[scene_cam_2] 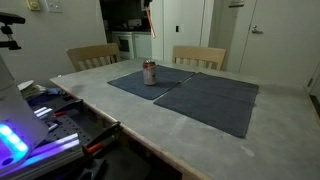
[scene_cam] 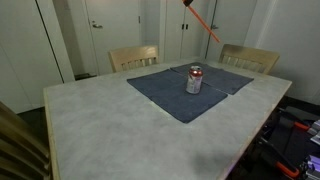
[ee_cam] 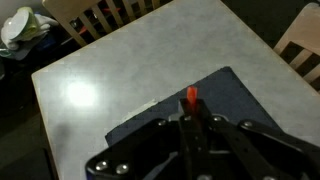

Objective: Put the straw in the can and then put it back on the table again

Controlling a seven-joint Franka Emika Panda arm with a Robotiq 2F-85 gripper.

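The red-orange straw [scene_cam: 203,23] hangs slanted high above the table [scene_cam: 95,115], its upper end leaving the top of the exterior view. In the wrist view my gripper [ee_cam: 193,110] is shut on the straw [ee_cam: 192,95], whose short tip sticks out past the fingertips. The gripper itself is mostly out of frame in the exterior views. The silver can [scene_cam: 194,80] with red markings stands upright on the mat, well below the straw; it also appears as a small can [scene_cam_2: 149,72]. The can is not in the wrist view.
A dark blue-grey cloth mat [scene_cam: 170,98] lies under the can, and a similar dark mat [scene_cam_2: 215,100] lies beside it. Two wooden chairs [scene_cam: 133,57] [scene_cam: 250,58] stand at the far edge. Equipment with cables [scene_cam_2: 40,115] sits beside the table.
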